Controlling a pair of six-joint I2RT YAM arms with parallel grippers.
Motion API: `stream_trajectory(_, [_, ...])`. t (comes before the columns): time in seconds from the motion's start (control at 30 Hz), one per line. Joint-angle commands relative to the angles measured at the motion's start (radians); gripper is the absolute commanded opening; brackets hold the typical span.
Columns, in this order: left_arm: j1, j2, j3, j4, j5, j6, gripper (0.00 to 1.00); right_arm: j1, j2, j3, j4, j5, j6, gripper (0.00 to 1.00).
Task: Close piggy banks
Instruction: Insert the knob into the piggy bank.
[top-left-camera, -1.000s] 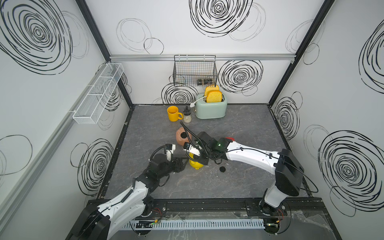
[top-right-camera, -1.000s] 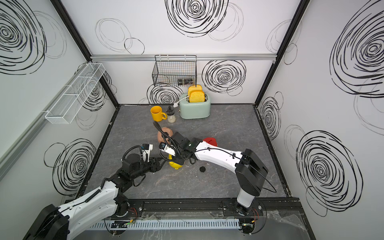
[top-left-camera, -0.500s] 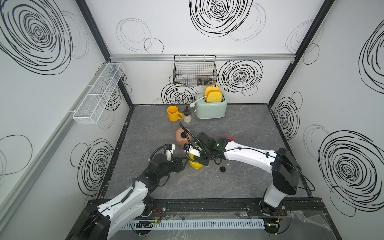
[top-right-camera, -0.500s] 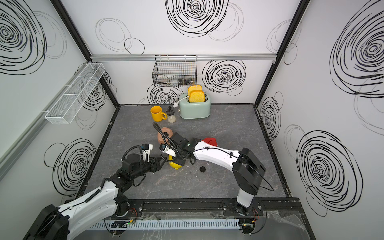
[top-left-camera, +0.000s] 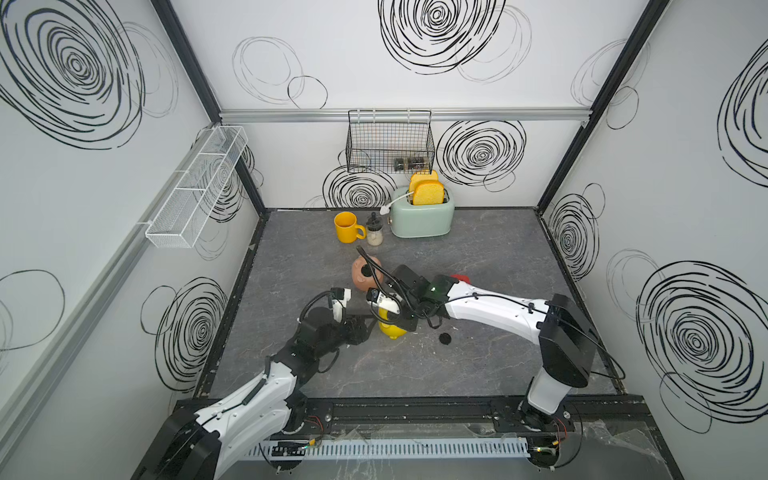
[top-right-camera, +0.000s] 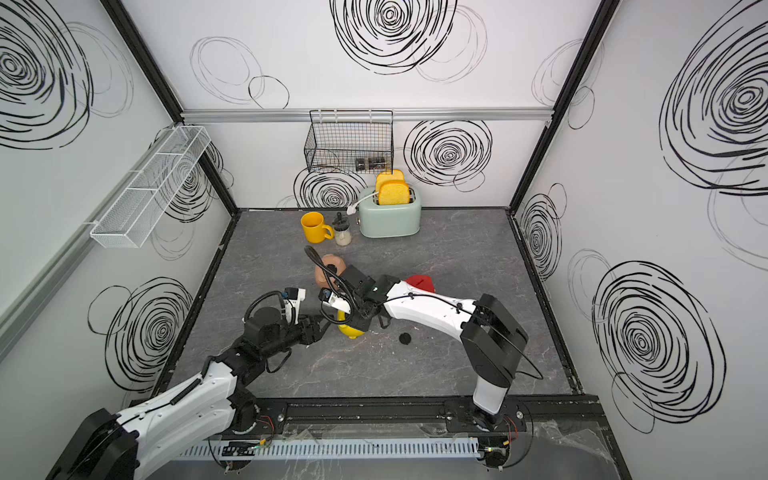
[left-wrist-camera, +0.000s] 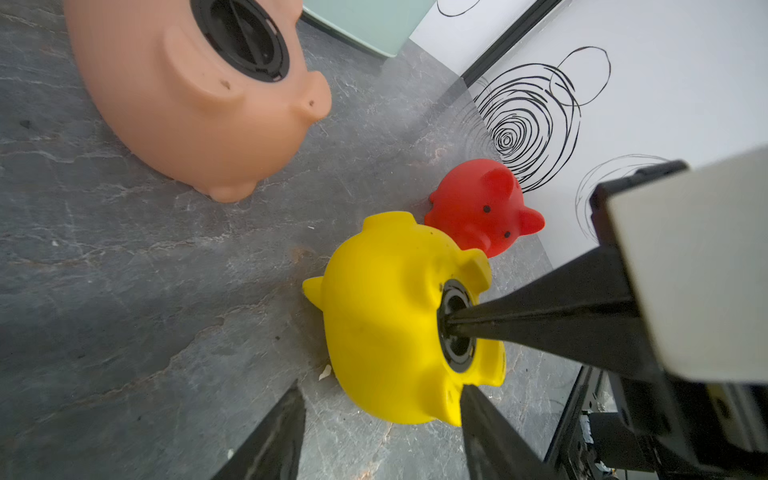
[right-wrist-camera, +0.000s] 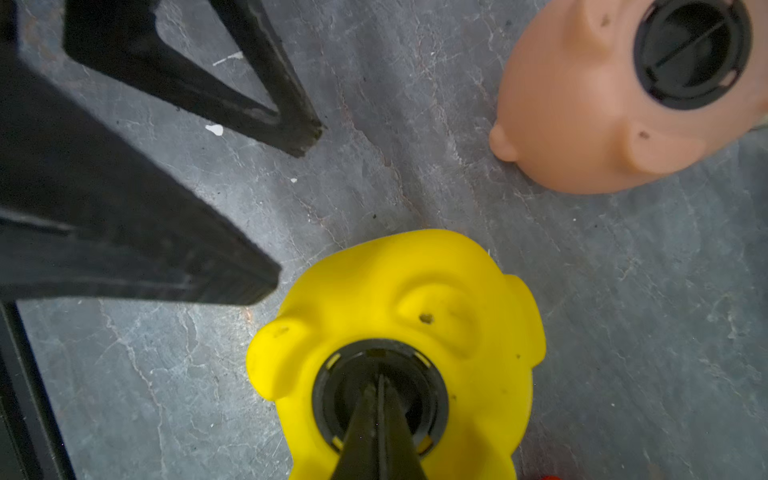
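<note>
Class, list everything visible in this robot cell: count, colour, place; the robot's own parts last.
pink piggy bank: one, mid-table, black plug in its belly.
yellow piggy bank: one, between the hands, black plug in its belly.
red piggy bank: one, beside the right arm.
loose plug: one, black, table front.
mug: one, yellow, table back.
jar: one, clear, black top, beside mug.
toaster: one, pale green, table back, two yellow toast slices inside.
wire basket: one, black, back wall.
mesh shelf: one, white, left wall.
table: one, grey.
left hand: one, black, open, beside yellow piggy bank.
right hand: one, black, shut, tips in that bank's plug.
</note>
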Motion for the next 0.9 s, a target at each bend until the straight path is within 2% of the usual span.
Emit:
stream_trajectory(0.0, [0.008, 0.009, -0.004, 0.042, 0.005, -0.001, 0.63, -0.005, 0.02, 0.018, -0.042, -0.009, -0.02, 0.0])
stream_trajectory(0.53, [0.009, 0.019, 0.0, 0.047, 0.006, -0.001, 0.64, -0.015, 0.065, 0.016, -0.071, 0.015, -0.005, 0.0])
stream_trajectory(0.87, [0.047, 0.072, 0.042, 0.101, 0.048, -0.024, 0.77, -0.026, 0.079, 0.009, -0.055, 0.01, -0.007, 0.0])
